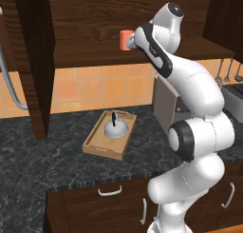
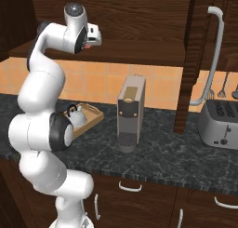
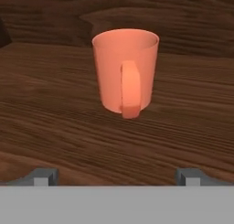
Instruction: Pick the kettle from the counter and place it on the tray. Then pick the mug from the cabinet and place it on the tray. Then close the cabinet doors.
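The orange-red mug (image 3: 125, 72) stands upright on the cabinet's wooden shelf (image 3: 55, 104), its loop handle turned toward the hand camera. My gripper (image 3: 116, 177) is open just short of it, with its fingertips (image 3: 42, 176) wide to either side and touching nothing. From the left base view the mug (image 1: 125, 39) sits on the shelf (image 1: 90, 53) at the end of my raised arm. The silvery kettle (image 1: 115, 127) rests inside the light-wood tray (image 1: 97, 149) on the dark counter (image 1: 42, 156). Both cabinet doors (image 1: 35, 61) (image 2: 190, 59) stand open.
A tall grey coffee machine (image 2: 130, 113) stands on the counter right of the tray (image 2: 94, 116). A toaster (image 2: 221, 122) sits further right, below hanging utensils (image 2: 223, 85). Drawers with silver handles (image 1: 110, 191) run under the counter.
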### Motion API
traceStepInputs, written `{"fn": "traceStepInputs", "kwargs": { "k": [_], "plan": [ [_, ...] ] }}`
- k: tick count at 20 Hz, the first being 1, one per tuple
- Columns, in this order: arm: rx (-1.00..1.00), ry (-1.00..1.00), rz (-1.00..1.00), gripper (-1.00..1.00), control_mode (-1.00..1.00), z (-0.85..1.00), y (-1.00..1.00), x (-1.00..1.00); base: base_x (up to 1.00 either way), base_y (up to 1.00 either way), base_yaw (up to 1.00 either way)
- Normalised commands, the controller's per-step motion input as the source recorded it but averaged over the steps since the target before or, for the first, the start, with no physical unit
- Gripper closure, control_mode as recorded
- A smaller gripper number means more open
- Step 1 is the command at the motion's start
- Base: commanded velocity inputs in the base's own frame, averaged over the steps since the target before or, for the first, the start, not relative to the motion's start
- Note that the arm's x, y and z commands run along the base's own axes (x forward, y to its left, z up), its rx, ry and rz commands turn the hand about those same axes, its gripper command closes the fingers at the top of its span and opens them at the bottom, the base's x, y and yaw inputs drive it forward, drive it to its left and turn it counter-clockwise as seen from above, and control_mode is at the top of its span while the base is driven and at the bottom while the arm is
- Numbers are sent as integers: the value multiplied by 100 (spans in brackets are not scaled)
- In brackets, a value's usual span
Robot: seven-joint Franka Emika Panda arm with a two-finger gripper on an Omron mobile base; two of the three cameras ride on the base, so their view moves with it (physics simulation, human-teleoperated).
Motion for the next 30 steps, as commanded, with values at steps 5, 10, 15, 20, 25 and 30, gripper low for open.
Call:
{"fn": "traceStepInputs", "kwargs": {
  "k": [5, 10, 15, 20, 25, 30],
  "plan": [
    [0, 0, 4, -100, -100, 0, 2, 45, 0, 0, 0],
    [0, 0, 4, -100, -100, 0, 0, 43, 0, 0, 0],
    [0, 0, 3, -100, -100, 0, 1, 41, 0, 0, 0],
    [0, 0, 2, -100, -100, -5, 2, 35, 0, 0, 0],
    [0, 0, 0, 100, -100, 0, 0, 2, 0, 0, 0],
    [0, -2, 0, 100, -100, -2, 3, -4, 0, 0, 0]
  ]
}}
